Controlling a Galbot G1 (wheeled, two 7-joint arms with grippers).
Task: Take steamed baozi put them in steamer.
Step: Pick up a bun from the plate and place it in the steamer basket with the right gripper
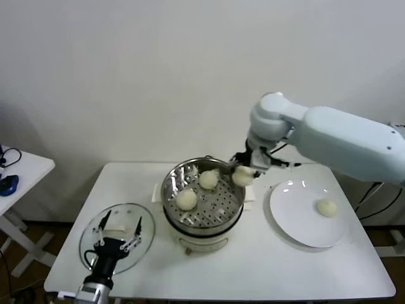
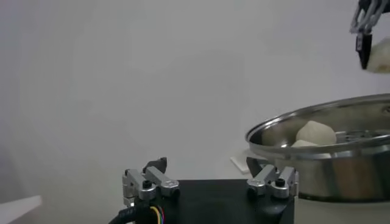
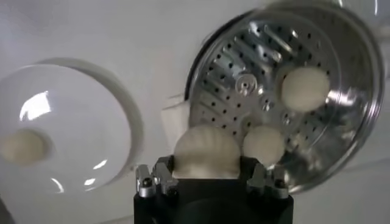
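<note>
Right gripper of mine pinches a soft baozi by its sides over the steamer rim; squashable, probably light. Left gripper waits spread.

A plain white wall fills the whole back of the scene, evenly lit, with soft shadow falling toward its lower left. In front of it stands a white table with rounded corners. To the left, apart from it, is a smaller white side table on crossed legs — a dark blue object, perhaps a device with a cable, sits at its edge. A strip of brownish floor shows below — little else of it can be made out.
</note>
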